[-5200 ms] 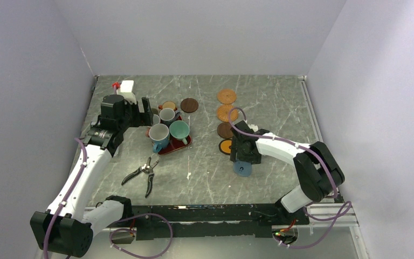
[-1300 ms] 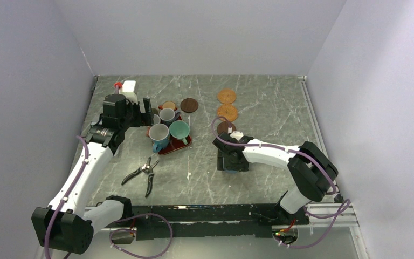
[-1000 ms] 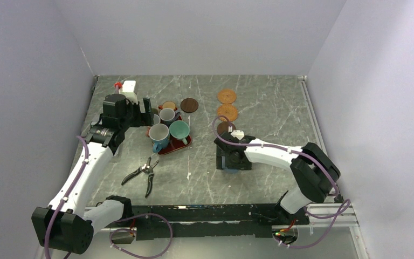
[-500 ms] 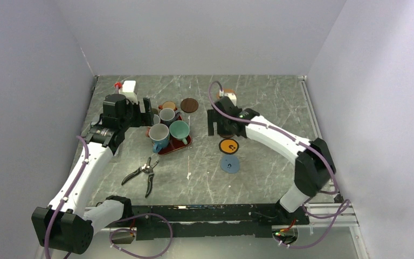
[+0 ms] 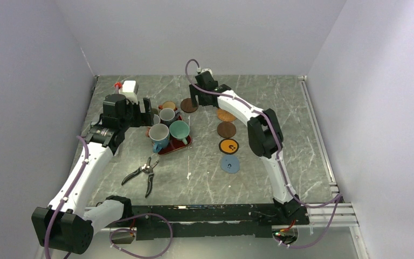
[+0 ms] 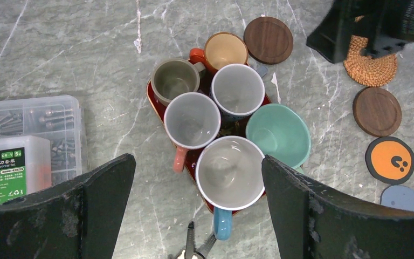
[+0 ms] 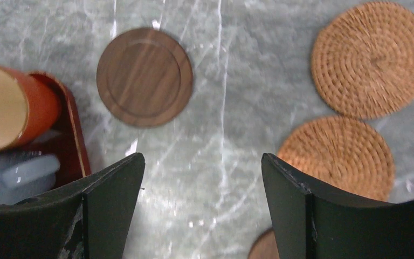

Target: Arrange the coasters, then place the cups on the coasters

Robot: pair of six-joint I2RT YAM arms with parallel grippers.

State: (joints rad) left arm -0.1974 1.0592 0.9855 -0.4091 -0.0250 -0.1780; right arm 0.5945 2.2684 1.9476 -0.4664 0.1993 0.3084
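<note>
Six cups crowd a red tray (image 6: 152, 99): olive (image 6: 175, 79), orange-brown (image 6: 225, 50), grey-white (image 6: 237, 89), pink-handled white (image 6: 192, 120), teal (image 6: 277, 135) and blue (image 6: 229, 171). My left gripper (image 6: 198, 157) hangs open above them, holding nothing. Right of the tray runs a row of coasters: woven orange (image 5: 226, 115), dark brown (image 5: 226, 129), black with an orange face (image 5: 228, 145), blue (image 5: 230, 164). Another dark brown coaster (image 7: 144, 77) lies apart, beside the tray. My right gripper (image 7: 202, 156) is open and empty over bare table between that coaster and two woven orange ones (image 7: 372, 59) (image 7: 338, 156).
Pliers (image 5: 143, 175) lie on the table in front of the tray. A clear plastic box of screws (image 6: 27, 145) sits left of the tray. Walls close three sides.
My right gripper left the blue coaster at the near end of the row and swung to the far side, beside the lone dark brown coaster. The left arm has not moved.
</note>
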